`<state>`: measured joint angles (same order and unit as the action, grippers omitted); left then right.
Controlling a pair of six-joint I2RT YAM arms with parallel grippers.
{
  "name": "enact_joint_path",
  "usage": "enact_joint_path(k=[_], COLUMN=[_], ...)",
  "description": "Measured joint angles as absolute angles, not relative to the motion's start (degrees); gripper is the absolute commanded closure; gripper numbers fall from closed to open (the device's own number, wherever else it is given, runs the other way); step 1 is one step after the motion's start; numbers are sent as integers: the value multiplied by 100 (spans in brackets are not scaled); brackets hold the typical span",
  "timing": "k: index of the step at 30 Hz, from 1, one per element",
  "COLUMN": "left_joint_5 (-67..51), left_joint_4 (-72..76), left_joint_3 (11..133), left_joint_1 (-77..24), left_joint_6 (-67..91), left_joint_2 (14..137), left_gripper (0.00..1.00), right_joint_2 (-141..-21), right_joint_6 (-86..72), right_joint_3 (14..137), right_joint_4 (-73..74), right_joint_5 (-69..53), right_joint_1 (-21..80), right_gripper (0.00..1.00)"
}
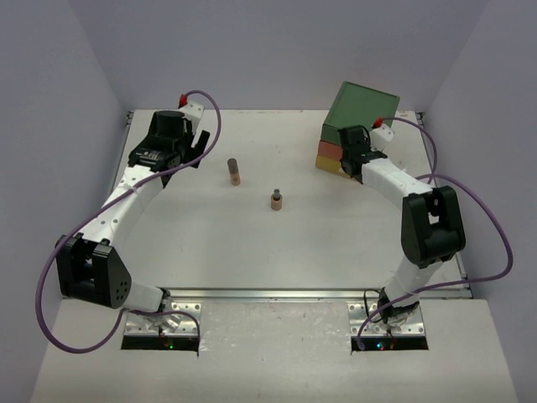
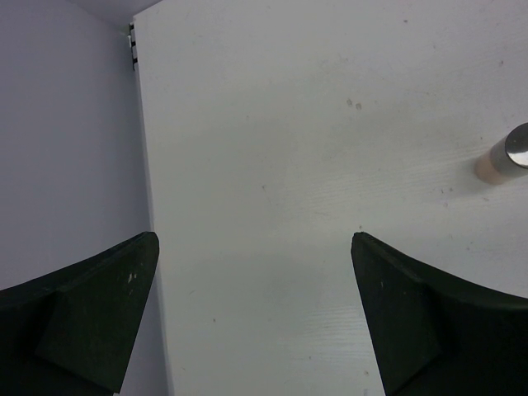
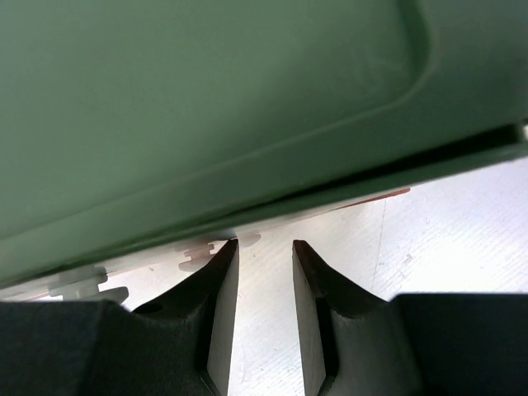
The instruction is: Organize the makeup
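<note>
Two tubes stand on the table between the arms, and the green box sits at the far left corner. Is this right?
No. The top view shows the box at the far right corner. The two tubes do stand on the table between the arms.

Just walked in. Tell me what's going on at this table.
Two robot arms are organizing makeup; neither holds anything. The right arm has its jaws, nearly closed and empty, close up at the front of the green drawer box at the back right. The left arm hovers over the table at the back left, jaws wide open. A taller tube and a shorter tube, both tan-brown, stand apart mid-table, untouched.
</note>
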<state>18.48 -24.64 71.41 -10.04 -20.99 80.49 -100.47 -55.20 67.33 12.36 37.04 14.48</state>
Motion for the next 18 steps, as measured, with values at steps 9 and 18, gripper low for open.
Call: enact_joint_path(k=[9, 18], left_joint_5=[1834, 1813], left_joint_4=[-2463, -2462], left_joint_3=[7118, 7114], left_joint_1=[-1004, -1004], left_joint_6=[-2097, -2095], left_joint_2=[8049, 8047], left_gripper=[0, 0], right_joint_2=[-9785, -9161], right_joint_6=[-5329, -4523], right_joint_3=[6395, 5541], right_joint_4=[951, 57], right_joint_5=[3812, 3124], right_joint_1=[1448, 1448], right_gripper=[60, 52])
